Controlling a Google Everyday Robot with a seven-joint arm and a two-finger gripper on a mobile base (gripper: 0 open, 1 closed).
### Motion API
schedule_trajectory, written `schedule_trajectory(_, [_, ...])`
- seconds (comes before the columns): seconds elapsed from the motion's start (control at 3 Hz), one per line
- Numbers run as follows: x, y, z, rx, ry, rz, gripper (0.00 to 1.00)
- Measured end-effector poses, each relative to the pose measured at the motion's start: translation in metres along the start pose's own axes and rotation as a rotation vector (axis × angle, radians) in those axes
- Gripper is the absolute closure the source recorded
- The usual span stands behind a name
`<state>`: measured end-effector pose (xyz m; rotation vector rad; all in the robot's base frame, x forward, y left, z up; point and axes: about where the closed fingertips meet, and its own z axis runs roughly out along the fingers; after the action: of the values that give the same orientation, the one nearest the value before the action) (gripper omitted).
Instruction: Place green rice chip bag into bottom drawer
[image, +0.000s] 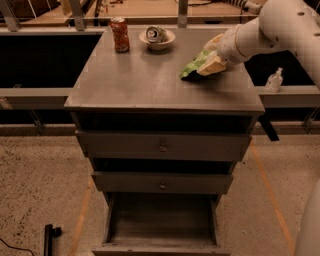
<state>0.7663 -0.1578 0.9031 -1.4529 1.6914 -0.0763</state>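
Gripper at cabinet top; fingers apart, straddling one end of the green rice chip bag

I see my cream-tan claw, on its white arm, at the right rear of the plain grey tabletop, against the bright green rice chip bag. The bottom drawer is grey too. The soda can is red and the bowl white. The floor is speckled beige with orange lines.
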Motion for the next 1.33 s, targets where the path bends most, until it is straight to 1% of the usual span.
schedule_trajectory(0.33, [-0.002,0.005,0.007,-0.010,-0.005,-0.015,0.72])
schedule_trajectory(0.67, [-0.002,0.008,0.006,-0.009,0.003,-0.020,0.94])
schedule_trajectory(1.0, [-0.003,0.014,-0.008,0.008,0.022,-0.007,1.00])
schedule_trajectory(1.33, [-0.008,0.020,-0.033,0.034,0.038,0.016,1.00])
